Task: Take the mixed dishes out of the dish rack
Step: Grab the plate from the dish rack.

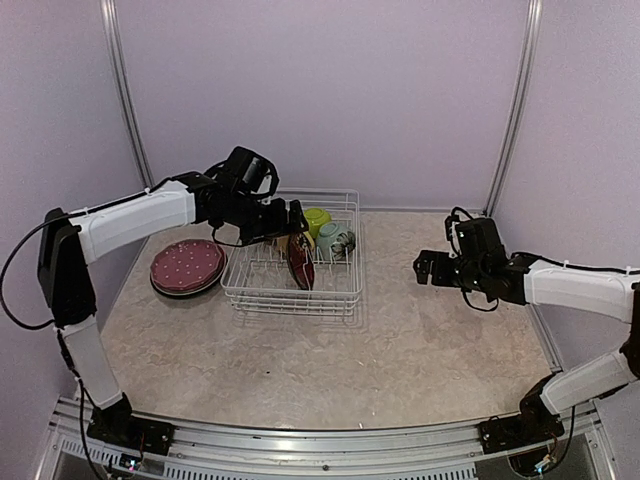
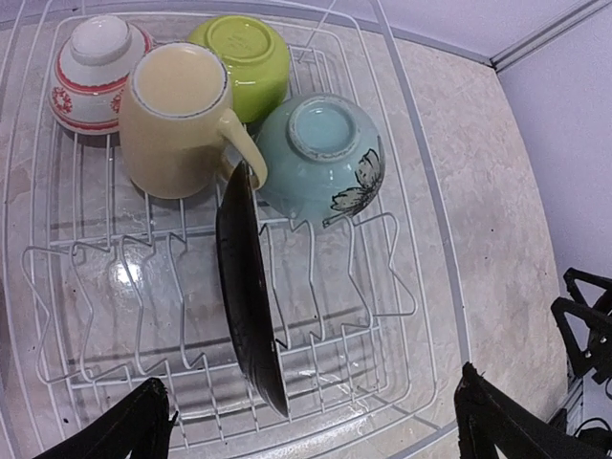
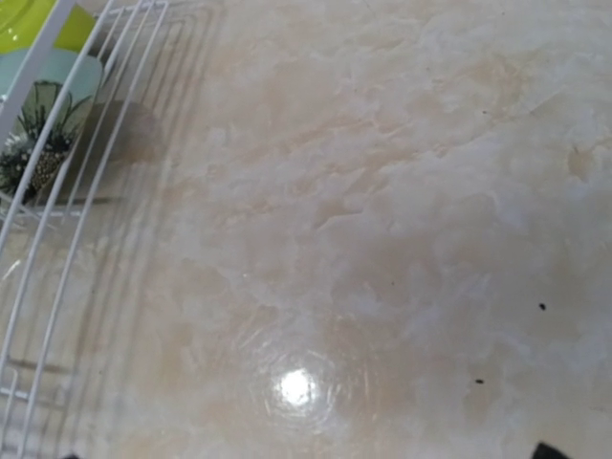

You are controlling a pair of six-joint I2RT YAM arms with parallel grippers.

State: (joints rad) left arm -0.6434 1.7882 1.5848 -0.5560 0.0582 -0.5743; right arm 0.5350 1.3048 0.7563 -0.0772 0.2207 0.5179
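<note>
Left gripper [image 2: 311,382]: jaws spread fully wide, nothing held. Its two black fingers [image 2: 124,430] show at the lower corners of the wrist view with open space between them. The gripper hangs above the white wire rack [image 2: 124,277]. Directly below it, a dark plate [image 2: 249,287] stands on edge in the divider prongs, and neither finger touches it. Ahead of the gripper, the plate's top edge comes up just beside the handle of a pale yellow mug [image 2: 177,120]; contact there cannot be confirmed. The mug stands upside down ahead and to the left. Ahead and to the right, close against the mug handle, a blue-green bowl [image 2: 320,158] with a flower print sits upside down. Farther ahead, at the rack's far end, are an upturned lime bowl [image 2: 244,53] and, to its left, an upturned red-and-white bowl [image 2: 96,72]. Behind the gripper and to its left, outside the rack, a stack of plates [image 1: 187,266] lies flat on the table [image 1: 400,350], with a pink dotted plate on top. Right gripper [image 1: 424,268]: well apart to the left gripper's right, over bare table, jaws parted in the overhead view and empty. From its wrist view the rack's corner lies ahead and to its left.
</note>
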